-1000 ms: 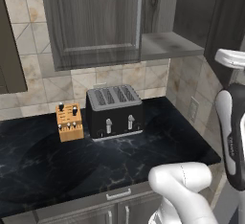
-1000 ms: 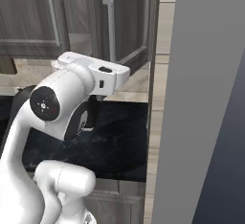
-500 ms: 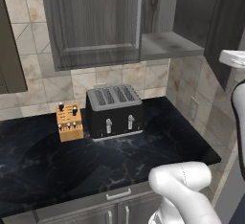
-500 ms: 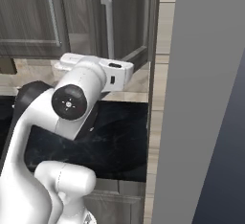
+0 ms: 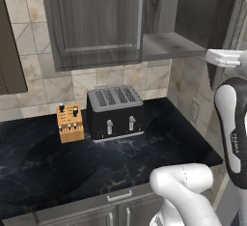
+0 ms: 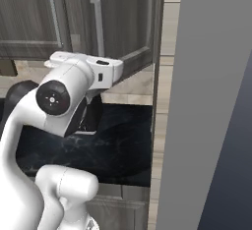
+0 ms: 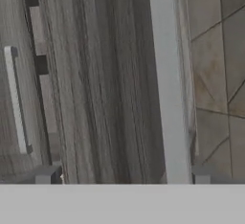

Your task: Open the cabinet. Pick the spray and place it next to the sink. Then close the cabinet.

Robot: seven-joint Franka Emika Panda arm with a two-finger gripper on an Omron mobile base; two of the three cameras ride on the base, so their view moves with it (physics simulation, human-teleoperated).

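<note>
The cabinet (image 5: 96, 22) hangs over the counter. Its left door is shut, with a silver bar handle (image 5: 139, 17). Its right door (image 6: 130, 22) stands swung out and carries its own handle (image 6: 97, 25). The open half shows a bare inner shelf (image 5: 169, 45). The spray and the sink are out of view. My gripper (image 7: 124, 177) is open with nothing between its fingertips (image 7: 45, 175). It faces dark wood grain, a pale edge strip (image 7: 167, 84) and a bar handle (image 7: 15, 106). The white hand (image 6: 106, 71) sits by the lower end of the open door's handle.
A black toaster (image 5: 116, 111) and an orange knife block (image 5: 70, 122) stand at the back of the black marbled counter (image 5: 72, 167). A tall grey panel (image 6: 211, 101) rises close on the right. Low cabinets with short handles (image 5: 118, 196) run under the counter.
The arm's elbow and forearm have swung out and back while the hand stayed by the open door. The right door has visibly moved a little.
</note>
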